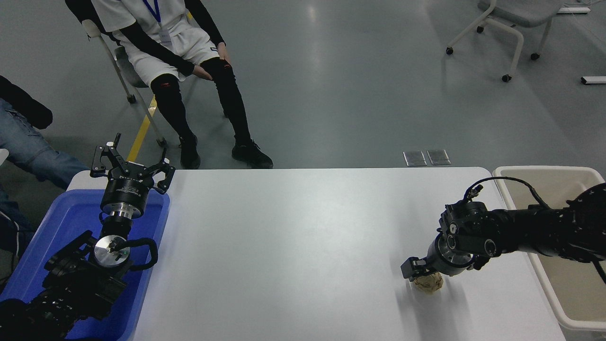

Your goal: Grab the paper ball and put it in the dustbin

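The paper ball (430,283), a tan crumpled wad, lies on the white table (303,227) near its front right. My right gripper (425,277) comes in from the right and sits low on top of the ball. Its fingers stand open around the ball, one finger (410,269) showing at the ball's left and the other hidden under the wrist. The ball still rests on the table. The beige dustbin (544,169) stands off the table's right edge, partly covered by my right arm. My left gripper (130,163) is parked open at the far left.
A blue tray (71,213) lies under my left arm at the table's left. A person sits on a chair (118,61) beyond the far edge, and another person's leg (28,147) shows at the left. An office chair (511,23) stands at the back right.
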### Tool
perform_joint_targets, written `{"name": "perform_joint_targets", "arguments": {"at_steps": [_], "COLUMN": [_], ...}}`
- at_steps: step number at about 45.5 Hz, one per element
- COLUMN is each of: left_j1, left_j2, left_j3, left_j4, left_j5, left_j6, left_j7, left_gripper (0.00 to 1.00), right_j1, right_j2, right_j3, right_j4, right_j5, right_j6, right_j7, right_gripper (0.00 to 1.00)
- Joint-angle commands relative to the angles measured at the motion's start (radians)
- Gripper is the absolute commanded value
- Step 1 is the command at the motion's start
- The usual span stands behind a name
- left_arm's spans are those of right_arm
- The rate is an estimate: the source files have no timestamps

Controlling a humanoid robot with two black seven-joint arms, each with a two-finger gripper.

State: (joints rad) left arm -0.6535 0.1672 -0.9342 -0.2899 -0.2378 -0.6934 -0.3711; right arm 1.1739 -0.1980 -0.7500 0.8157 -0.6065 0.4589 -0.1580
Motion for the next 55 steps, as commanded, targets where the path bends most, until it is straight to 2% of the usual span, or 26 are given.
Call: {"name": "perform_joint_targets", "arguments": {"at_steps": [1, 10, 15, 20, 24, 45, 55], "left_j1": [0.0, 0.0, 0.0, 0.0, 0.0, 0.0, 0.0], "left_j2": [0.0, 0.0, 0.0, 0.0, 0.0, 0.0, 0.0], "left_j3": [0.0, 0.0, 0.0, 0.0, 0.0, 0.0, 0.0], "left_j4": [0.0, 0.0, 0.0, 0.0, 0.0, 0.0, 0.0], "left_j5": [0.0, 0.0, 0.0, 0.0, 0.0, 0.0, 0.0], "left_j6": [0.0, 0.0, 0.0, 0.0, 0.0, 0.0, 0.0], "left_j7": [0.0, 0.0, 0.0, 0.0, 0.0, 0.0, 0.0], "left_gripper": [0.99, 0.99, 0.99, 0.99, 0.99, 0.99, 0.99], "right_j1": [-0.002, -0.008, -0.01, -0.017, -0.017, 0.007, 0.085], "right_j2": [-0.005, -0.005, -0.005, -0.005, -0.006, -0.058, -0.098], "right_j3": [0.0, 0.0, -0.002, 0.0, -0.002, -0.008, -0.029], "right_j4": [0.01, 0.011, 0.014, 0.017, 0.036, 0.045, 0.106], "right_j5": [0.001, -0.001, 0.001, 0.007, 0.01, 0.03, 0.033], "right_j6": [0.004, 0.004, 0.004, 0.004, 0.006, 0.007, 0.084], "right_j7": [0.0, 0.0, 0.0, 0.0, -0.002, -0.003, -0.002], "right_gripper": [1.0, 0.96, 0.71, 0.37, 0.0, 0.0, 0.0]}}
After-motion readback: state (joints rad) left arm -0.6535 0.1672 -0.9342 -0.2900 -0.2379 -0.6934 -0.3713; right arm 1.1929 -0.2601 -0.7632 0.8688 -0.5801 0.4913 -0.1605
